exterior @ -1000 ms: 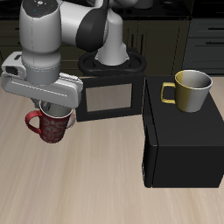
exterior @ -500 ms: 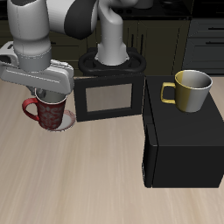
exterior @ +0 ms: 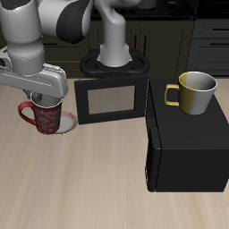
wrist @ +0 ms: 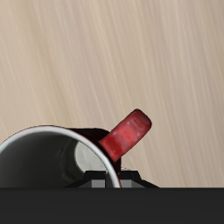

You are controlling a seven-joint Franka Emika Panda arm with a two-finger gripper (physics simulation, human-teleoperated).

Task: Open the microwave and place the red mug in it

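Carrying the red mug (exterior: 46,117) cleanly means keeping it upright and clearing the swung-out door of the microwave (exterior: 183,148) before lowering it inside. The pincer (exterior: 42,99) appears clamped on the mug's rim, above a white plate (exterior: 66,126) on the surface. The wrist view shows the loop handle and grey-white inside; the exterior view shows the open door.

even soft simulator light, dim dark backdrop, faint shadows on the table (exterior: 98,179), sharp low-resolution renders
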